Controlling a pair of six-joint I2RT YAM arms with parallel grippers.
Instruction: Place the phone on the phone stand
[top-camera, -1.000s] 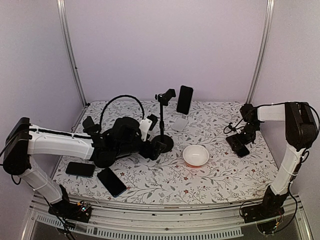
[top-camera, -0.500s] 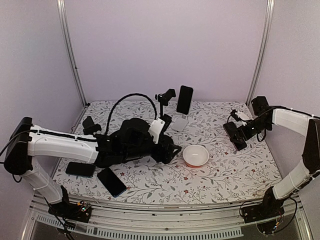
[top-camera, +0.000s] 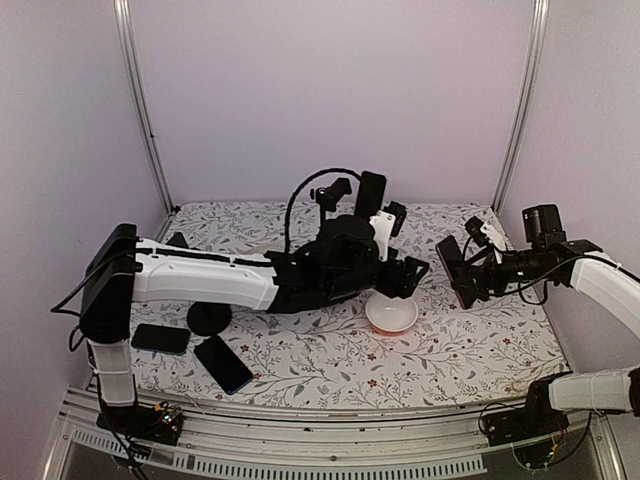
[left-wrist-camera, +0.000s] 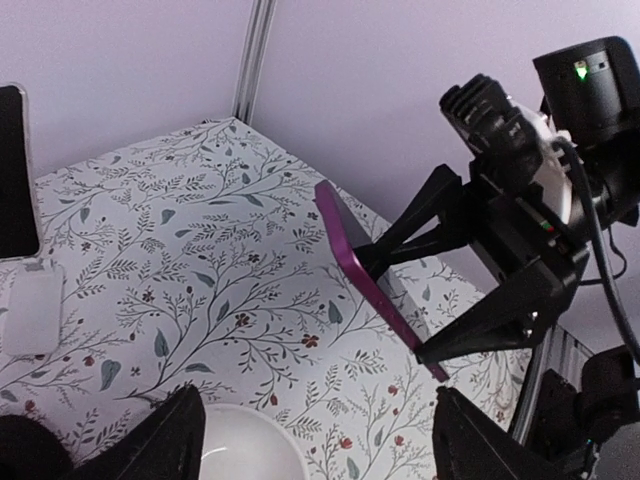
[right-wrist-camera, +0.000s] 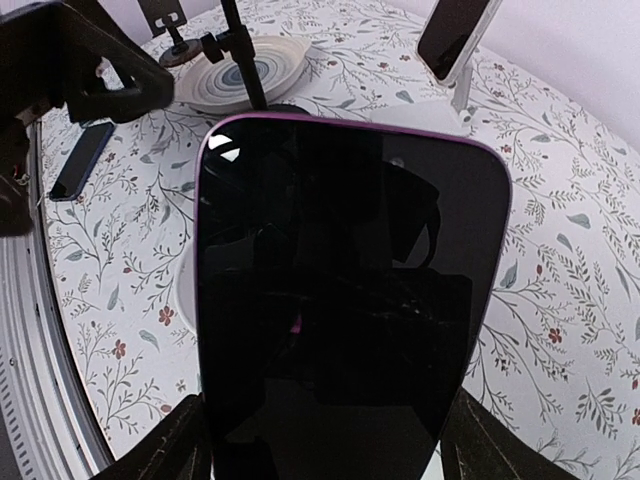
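Observation:
My right gripper is shut on a black-screened phone with a purple rim, held off the table on the right. The screen fills the right wrist view; the fingers clamp its two long sides. My left gripper is open and empty just left of the phone, above a white bowl. In the left wrist view the phone's purple edge shows ahead, apart from my open left gripper. The black phone stand's clamp head rises behind the left arm; its base is hidden.
A white holder at the back carries another black phone. Two more phones and a black disc lie front left. A ringed plate sits beyond the stand's pole.
My left arm swung right from the stand's base to above the bowl, jaws narrowing slightly. My right arm lifted the phone and carried it towards the centre.

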